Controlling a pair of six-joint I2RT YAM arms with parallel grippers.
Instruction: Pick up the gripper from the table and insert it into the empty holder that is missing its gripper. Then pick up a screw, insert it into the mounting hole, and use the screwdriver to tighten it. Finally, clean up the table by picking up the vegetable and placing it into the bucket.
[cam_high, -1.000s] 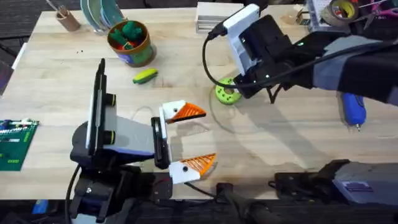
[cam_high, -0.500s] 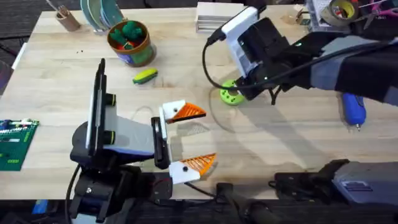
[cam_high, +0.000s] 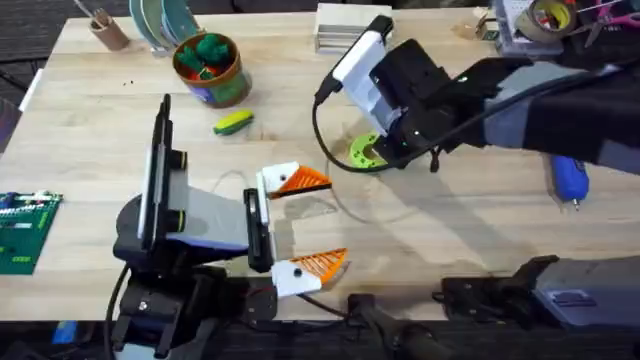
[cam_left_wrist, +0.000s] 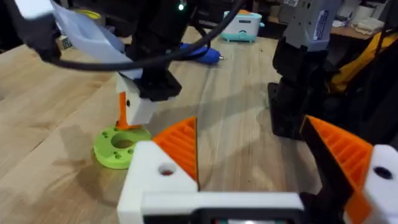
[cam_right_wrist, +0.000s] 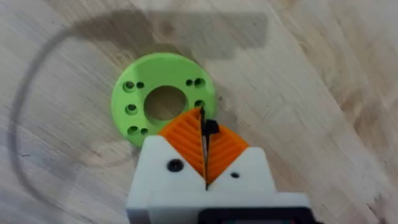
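Observation:
My right gripper (cam_right_wrist: 205, 127) hangs just above the bright green disc (cam_right_wrist: 163, 102), its orange pads shut on a small black screw (cam_right_wrist: 211, 128). In the left wrist view the right gripper (cam_left_wrist: 132, 115) stands over the disc (cam_left_wrist: 121, 146). My left gripper (cam_high: 335, 220) is open near the table's front. Each of its white holders (cam_high: 272, 182) carries an orange ribbed gripper (cam_high: 305, 180). A mounting hole (cam_left_wrist: 166, 169) shows in one holder. The blue screwdriver (cam_high: 568, 178) lies at the right. The yellow-green vegetable (cam_high: 233, 122) lies beside the bucket (cam_high: 222, 88).
Green and red toys sit in the bucket. A brown cup (cam_high: 108, 30) and plates (cam_high: 160, 20) stand at the back left, and a white box (cam_high: 340, 25) and a tape roll (cam_high: 548, 15) at the back. A green circuit board (cam_high: 25, 230) lies at the left edge.
My right arm has swung a little to the left over the green disc. The left arm, vegetable and screwdriver have not moved.

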